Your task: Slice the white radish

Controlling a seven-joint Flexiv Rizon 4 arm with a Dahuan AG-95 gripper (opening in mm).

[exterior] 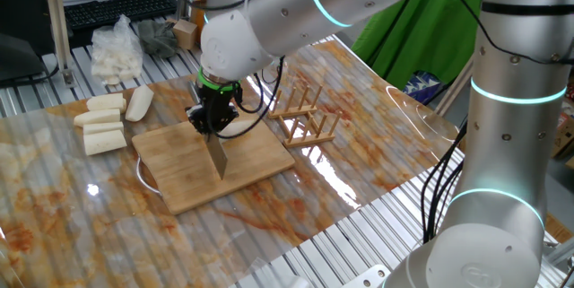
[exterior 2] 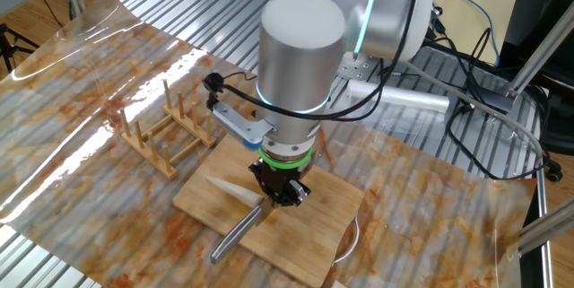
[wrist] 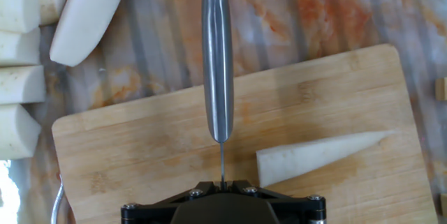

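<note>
On a wooden cutting board near the table's middle lies the white radish — a tapered piece, whole, its point away from the blade. Over it, the claw is pinched on a knife — blade down beside the radish's blunt end. Four blocky chunks sit beside the board.

Your ribbed metal table carries an orange-marbled mat. On the mat: bamboo cutting board mid-counter, wooden rack beside it, radish chunks and plastic bag toward the far-left corner.
</note>
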